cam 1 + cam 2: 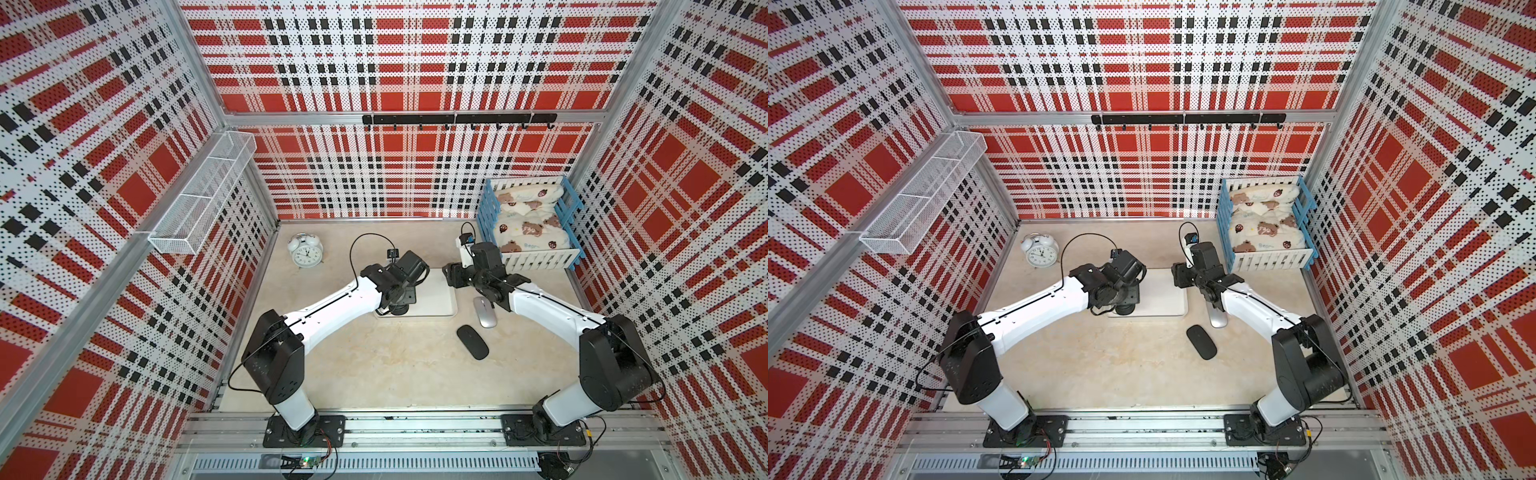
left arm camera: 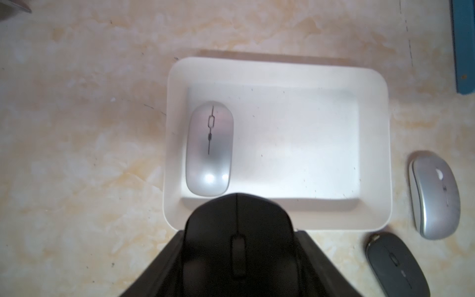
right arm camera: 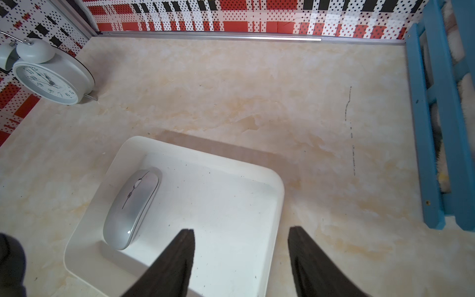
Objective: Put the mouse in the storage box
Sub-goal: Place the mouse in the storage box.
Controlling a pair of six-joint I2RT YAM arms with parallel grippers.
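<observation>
The storage box [image 2: 375, 144] is a shallow white tray in the middle of the table, partly hidden under my left arm in both top views [image 1: 440, 297]. A silver mouse [image 2: 209, 149] lies inside it along one short side. My left gripper [image 2: 239, 232] is shut on a black mouse [image 2: 239, 246] and holds it above the box's near rim. A second silver mouse [image 1: 485, 313] and another black mouse [image 1: 472, 341] lie on the table just right of the box. My right gripper [image 3: 241, 228] hangs open and empty over the box's right edge [image 3: 279, 195].
A white alarm clock [image 1: 306, 250] stands at the back left. A blue-and-white crate with bear-print bedding [image 1: 530, 224] sits at the back right, close behind my right wrist. A white wire basket [image 1: 203, 195] hangs on the left wall.
</observation>
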